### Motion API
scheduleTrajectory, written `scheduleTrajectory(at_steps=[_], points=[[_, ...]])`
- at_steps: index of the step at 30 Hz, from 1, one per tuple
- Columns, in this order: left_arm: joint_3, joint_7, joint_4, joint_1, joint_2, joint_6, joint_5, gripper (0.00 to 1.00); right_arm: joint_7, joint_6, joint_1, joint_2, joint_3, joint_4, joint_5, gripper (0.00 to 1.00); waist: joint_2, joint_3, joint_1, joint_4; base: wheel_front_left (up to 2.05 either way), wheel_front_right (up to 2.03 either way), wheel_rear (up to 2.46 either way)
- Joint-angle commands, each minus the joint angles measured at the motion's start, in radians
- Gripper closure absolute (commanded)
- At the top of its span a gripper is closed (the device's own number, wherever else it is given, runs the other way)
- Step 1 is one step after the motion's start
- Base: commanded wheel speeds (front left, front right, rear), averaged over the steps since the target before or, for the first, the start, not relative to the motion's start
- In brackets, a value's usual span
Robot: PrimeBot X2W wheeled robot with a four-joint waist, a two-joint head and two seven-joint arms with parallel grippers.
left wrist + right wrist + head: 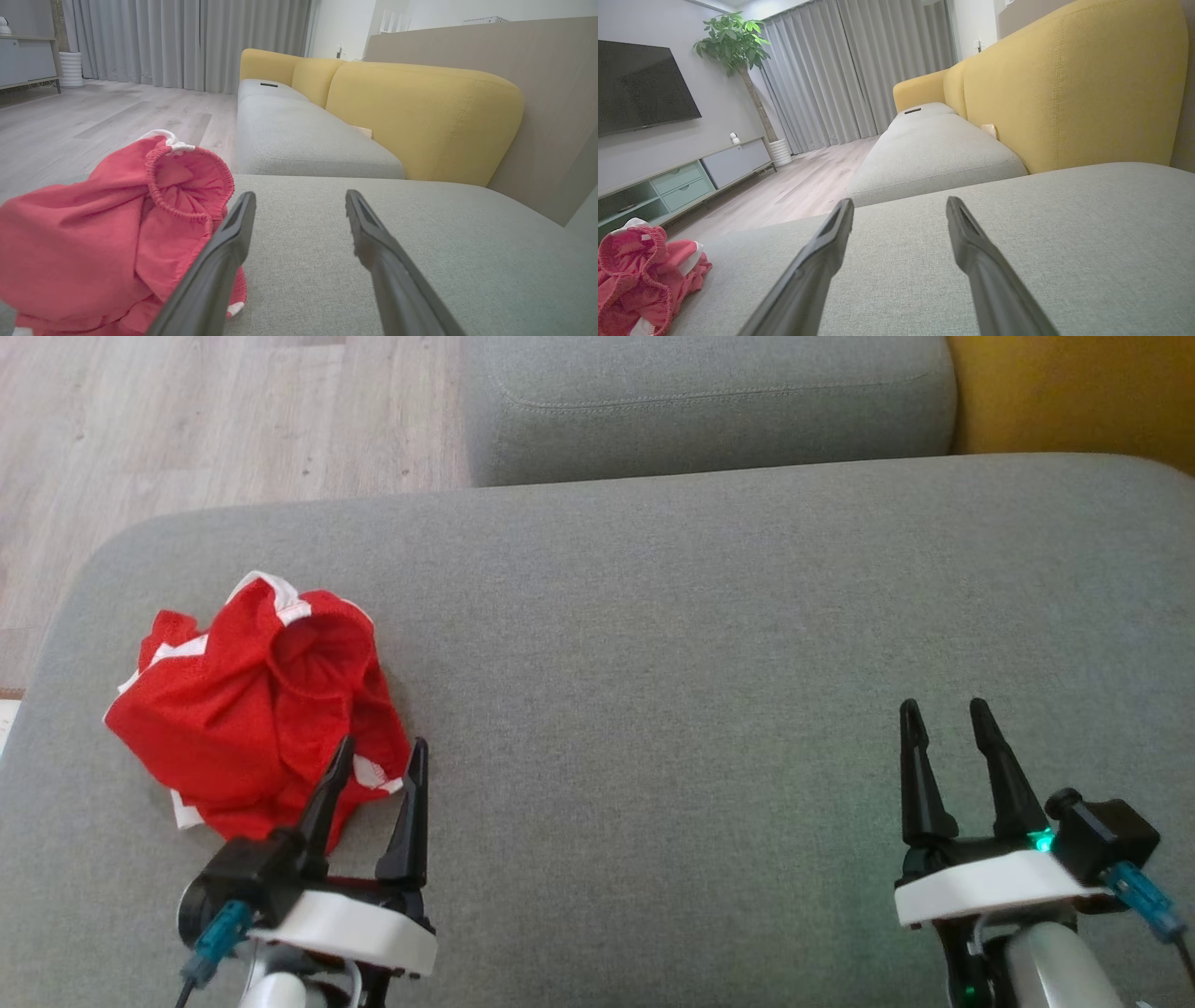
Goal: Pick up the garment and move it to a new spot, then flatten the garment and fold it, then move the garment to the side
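Note:
The garment (pixel 252 700) is a red mesh piece with white trim, lying crumpled on the left part of the grey sofa cushion (pixel 700 644). Its elastic waistband opening faces up in the left wrist view, where the garment (pixel 103 242) lies left of the fingers. My left gripper (pixel 383 751) is open at the heap's near right edge, its left finger over the cloth, nothing between the fingers. My right gripper (pixel 945 711) stands open far to the right over bare cushion. In the right wrist view the garment (pixel 640 275) lies at the lower left.
A second grey seat cushion (pixel 709 401) lies beyond, with a yellow backrest (pixel 1074 392) at the right. Wooden floor (pixel 205 420) runs past the cushion's left and far edges. A TV unit (pixel 682 182), a screen and a potted plant stand across the room.

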Motion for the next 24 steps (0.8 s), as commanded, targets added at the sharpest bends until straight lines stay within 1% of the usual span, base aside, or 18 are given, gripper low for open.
scheduleTrajectory(at_steps=[1,13,18,24], points=[[0.026,-0.012,-0.03,-0.034,-0.004,0.003,-0.005,0.0,-0.011,-0.001,-0.05,-0.008,0.025,-0.029,-0.003,0.0,0.0,-0.001,0.0,0.0,0.0,0.0,0.0],[0.025,-0.012,-0.021,-0.038,-0.004,0.011,-0.017,0.0,-0.011,-0.001,-0.052,-0.008,0.031,-0.017,-0.008,0.0,0.0,-0.003,0.0,0.016,0.0,0.0,0.0],[0.035,-0.012,-0.018,-0.04,-0.004,0.018,-0.017,0.0,-0.011,-0.001,-0.054,-0.008,0.048,-0.015,-0.011,0.0,0.0,-0.007,0.0,0.049,0.0,0.0,0.0],[0.053,-0.012,-0.015,-0.038,-0.004,0.024,-0.01,0.0,-0.011,-0.001,-0.052,-0.008,0.078,-0.011,-0.003,0.0,0.0,-0.013,0.0,0.113,0.0,0.0,0.0]])
